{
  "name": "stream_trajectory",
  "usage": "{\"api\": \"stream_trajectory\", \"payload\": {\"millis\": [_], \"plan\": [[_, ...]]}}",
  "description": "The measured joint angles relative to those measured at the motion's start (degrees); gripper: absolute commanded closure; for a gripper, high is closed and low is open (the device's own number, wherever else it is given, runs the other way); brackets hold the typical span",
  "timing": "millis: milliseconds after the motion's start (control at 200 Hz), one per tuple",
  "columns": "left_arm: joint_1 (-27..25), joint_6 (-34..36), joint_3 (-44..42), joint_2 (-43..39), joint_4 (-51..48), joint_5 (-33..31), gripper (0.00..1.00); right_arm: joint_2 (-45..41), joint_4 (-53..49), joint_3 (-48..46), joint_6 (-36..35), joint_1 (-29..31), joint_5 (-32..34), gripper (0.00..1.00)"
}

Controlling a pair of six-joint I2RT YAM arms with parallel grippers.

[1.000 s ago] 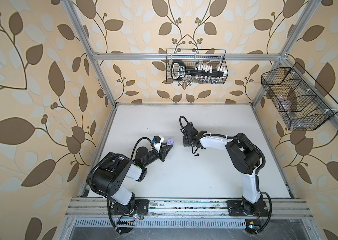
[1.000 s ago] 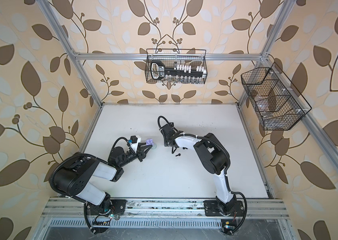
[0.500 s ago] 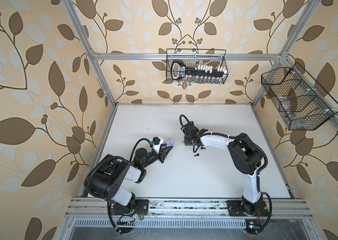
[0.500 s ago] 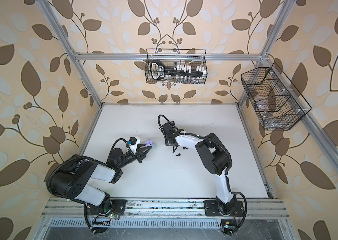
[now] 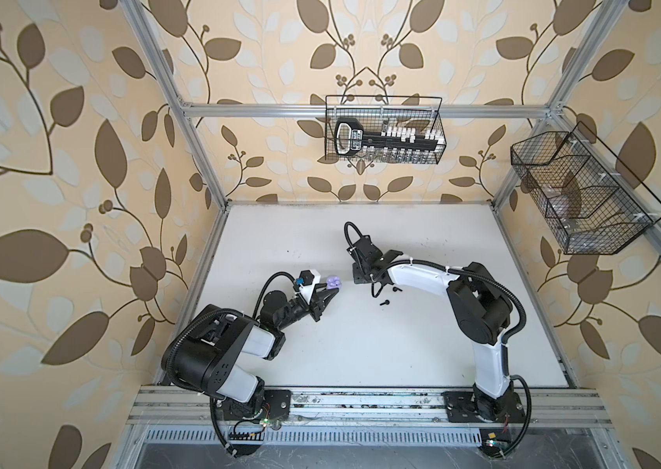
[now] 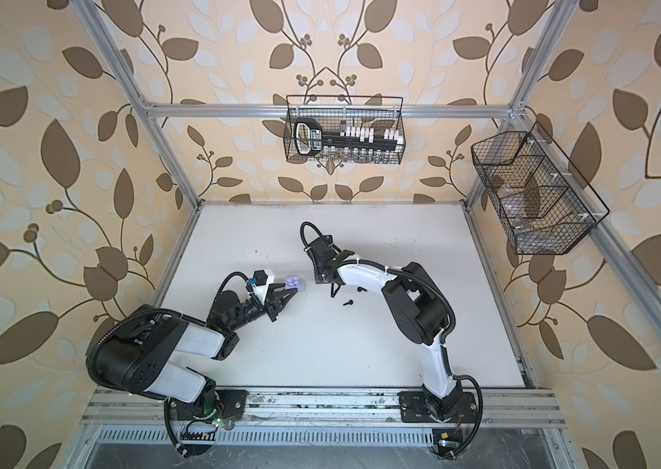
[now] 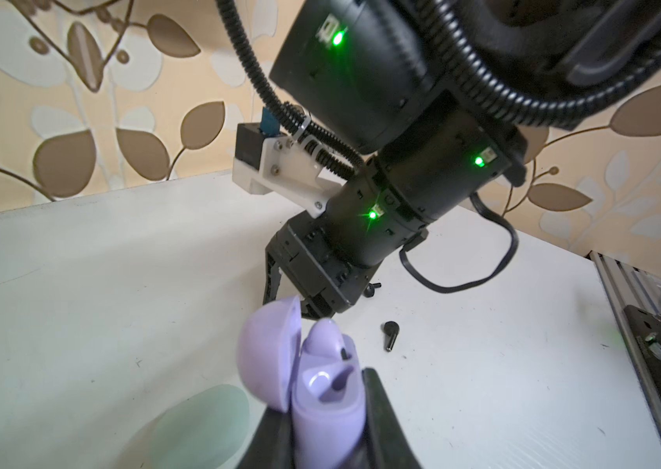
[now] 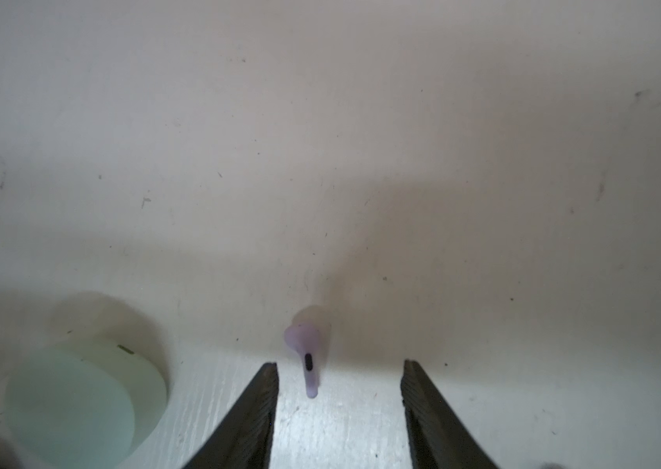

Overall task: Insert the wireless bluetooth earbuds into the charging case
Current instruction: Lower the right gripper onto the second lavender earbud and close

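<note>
Well, the surroundings first. One black earbud (image 5: 385,302) and a second black earbud (image 5: 396,289) lie loose near the middle of the worktop (image 5: 442,357), close to each other and just beside my right forearm. A pale mint case (image 8: 77,398) sits on the worktop just beside my right pincer (image 8: 341,365). It is blurred, so I cannot tell how its lid stands. A wire basket (image 5: 383,130) hangs on the back wall and a second wire basket (image 5: 589,203) on the right wall, both well apart from where I work. My two wrists crowd each other — in the left wrist view my right arm fills the space just past the open case.

My left pincer (image 5: 331,290) is clamped on the lilac charging case (image 5: 333,281), opening upward, left of the worktop's middle and nearer its left edge than its right. The lid (image 7: 270,357) stands open. A seated lilac earbud (image 7: 322,337) fills one socket, and the other socket (image 7: 339,375) shows open.

My right pincer points down at the worktop with its jaws apart, gripping nothing. The loose lilac earbud (image 8: 306,351) lies flat on the worktop under it — its stem end reaches in between my fingertips (image 8: 257,406), nearer this one but apart from it.
</note>
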Motion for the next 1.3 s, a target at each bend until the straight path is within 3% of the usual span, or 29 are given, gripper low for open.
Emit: {"api": "stream_trajectory", "payload": {"millis": [350,590,1300], "plan": [[0.0,0.9,-0.6,-0.8,0.0,0.7,1.0,5.4,-2.8,5.4,-0.9,0.1,-0.7,0.5],[0.0,1.0,-0.8,-1.2,0.0,0.8,1.0,6.5,-3.4,5.9,-1.0,0.2,-1.1,0.63],[0.0,1.0,-1.6,-3.8,0.0,0.8,1.0,6.7,-1.6,5.6,-0.2,1.5,-1.8,0.82]]}}
